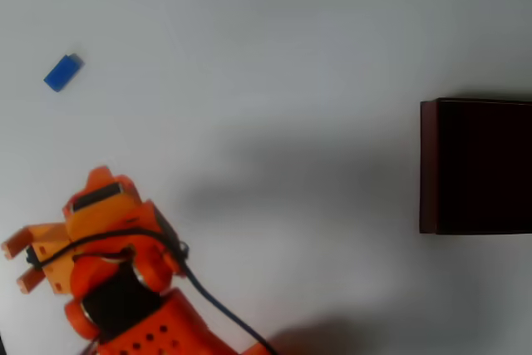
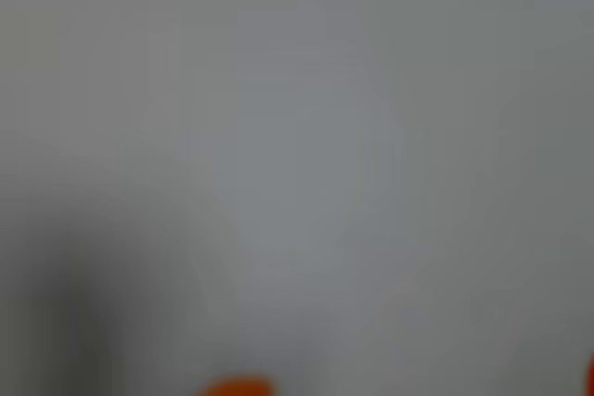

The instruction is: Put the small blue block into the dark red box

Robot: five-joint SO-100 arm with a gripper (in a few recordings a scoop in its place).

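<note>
Block [image 1: 63,72] small blue, lying free at upper left of overhead view | dark red box [image 1: 428,164] far right, well apart | gripper [image 1: 18,263] empty, fingers part open | approach to be squared to block's long sides.

Overhead view: small blue block [image 1: 63,72] lies on table [image 1: 274,56], upper left. Dark red box [image 1: 475,165] sits far right, cut by edge, well apart from block. Arm [image 1: 108,263] occupies lower left, below block.
</note>
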